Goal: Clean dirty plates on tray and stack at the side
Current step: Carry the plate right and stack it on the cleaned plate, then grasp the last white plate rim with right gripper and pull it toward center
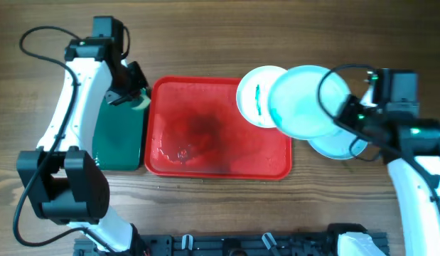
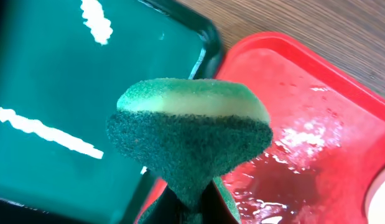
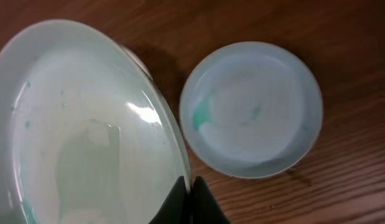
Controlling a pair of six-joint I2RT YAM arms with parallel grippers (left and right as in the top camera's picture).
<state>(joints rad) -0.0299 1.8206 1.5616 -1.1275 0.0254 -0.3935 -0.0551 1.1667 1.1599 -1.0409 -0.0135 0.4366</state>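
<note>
A stiff, slippery plate [image 1: 305,102] is pinched at its rim by the right jaws, a sponge [image 2: 189,143] by the left jaws.

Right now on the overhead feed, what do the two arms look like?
Both have white shells with black joint housings. The left arm trails a looping black cable; the right arm has one too, plus small green lights. The left end effector and right end effector have dark, tapered fingertips.
</note>
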